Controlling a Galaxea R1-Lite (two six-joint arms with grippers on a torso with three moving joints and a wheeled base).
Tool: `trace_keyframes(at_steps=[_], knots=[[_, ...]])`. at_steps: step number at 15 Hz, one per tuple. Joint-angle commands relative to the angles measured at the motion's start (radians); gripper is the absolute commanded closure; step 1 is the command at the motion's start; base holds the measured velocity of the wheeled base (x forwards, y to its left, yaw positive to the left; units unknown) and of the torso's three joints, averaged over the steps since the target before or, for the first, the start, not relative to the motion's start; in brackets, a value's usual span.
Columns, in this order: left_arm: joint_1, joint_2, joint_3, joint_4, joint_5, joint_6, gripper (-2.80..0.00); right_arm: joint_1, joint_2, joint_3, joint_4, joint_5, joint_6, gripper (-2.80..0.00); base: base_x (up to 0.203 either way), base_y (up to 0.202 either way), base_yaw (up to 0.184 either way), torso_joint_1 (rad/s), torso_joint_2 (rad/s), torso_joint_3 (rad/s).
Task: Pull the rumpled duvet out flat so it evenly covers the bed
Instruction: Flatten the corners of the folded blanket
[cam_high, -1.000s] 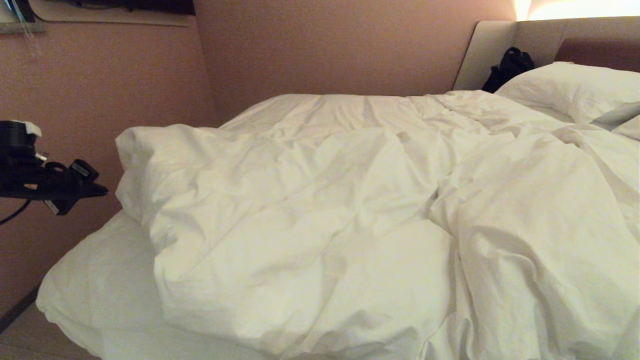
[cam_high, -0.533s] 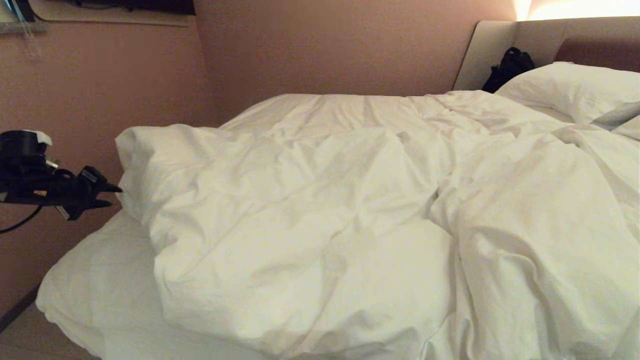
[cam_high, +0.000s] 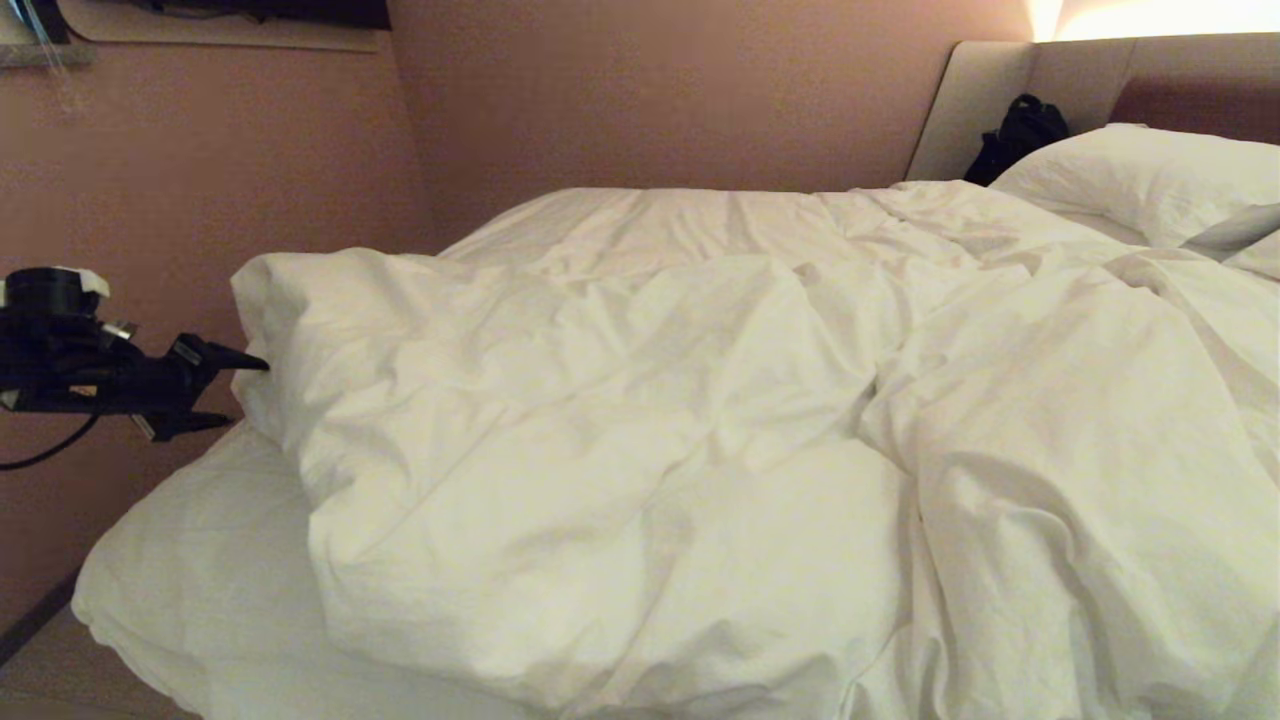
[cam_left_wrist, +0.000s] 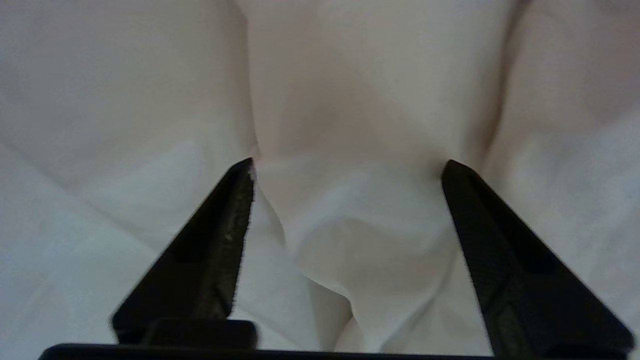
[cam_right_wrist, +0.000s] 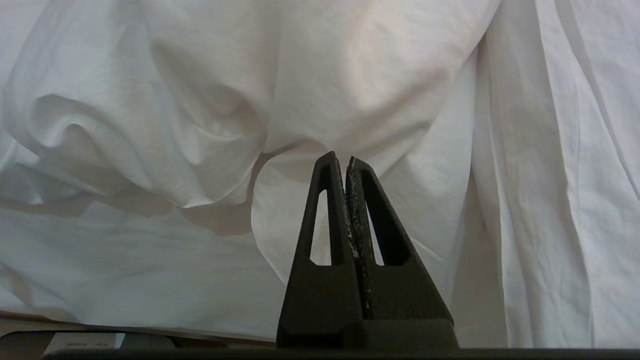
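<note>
The rumpled white duvet (cam_high: 640, 430) lies bunched across the bed, its puffy left edge folded back so that the sheeted mattress corner (cam_high: 180, 560) is bare. My left gripper (cam_high: 248, 392) reaches in level from the left, open, its fingertips at that puffy edge. In the left wrist view the left gripper (cam_left_wrist: 347, 165) has its jaws wide apart with a soft fold of the duvet (cam_left_wrist: 350, 240) lying between them, not pinched. My right gripper (cam_right_wrist: 341, 159) is shut with nothing in it, hanging before draped folds of white bedding (cam_right_wrist: 150, 125); it is outside the head view.
A pink wall (cam_high: 200, 180) stands close along the bed's left side, leaving a narrow gap. A white pillow (cam_high: 1140, 175) and a black bag (cam_high: 1015, 135) sit by the padded headboard (cam_high: 980, 90) at the far right.
My left gripper has moved right up to the duvet's folded edge, and its jaws have gone from shut to wide open. The duvet has not shifted.
</note>
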Motion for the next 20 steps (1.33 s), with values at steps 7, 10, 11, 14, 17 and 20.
trace_keyframes(at_steps=[7,10,11,14,17,20], knots=[[-0.056,0.06,-0.009,-0.015,-0.001,-0.062,-2.8,0.0,0.0,0.0,0.0,0.0,0.0,0.0,0.0,0.0,0.0,0.0,0.0,0.0],[-0.072,0.074,-0.023,-0.026,-0.002,-0.093,-2.8,0.0,0.0,0.0,0.0,0.0,0.0,0.0,0.0,0.0,0.0,0.0,0.0,0.0],[-0.082,0.075,-0.032,-0.026,-0.001,-0.093,-2.8,0.0,0.0,0.0,0.0,0.0,0.0,0.0,0.0,0.0,0.0,0.0,0.0,0.0],[-0.122,0.079,-0.044,-0.028,0.008,-0.094,-2.8,0.0,0.0,0.0,0.0,0.0,0.0,0.0,0.0,0.0,0.0,0.0,0.0,0.0],[-0.155,0.106,-0.062,-0.045,0.011,-0.097,-2.8,0.0,0.0,0.0,0.0,0.0,0.0,0.0,0.0,0.0,0.0,0.0,0.0,0.0],[-0.16,0.128,-0.063,-0.071,0.012,-0.093,-2.8,0.0,0.0,0.0,0.0,0.0,0.0,0.0,0.0,0.0,0.0,0.0,0.0,0.0]])
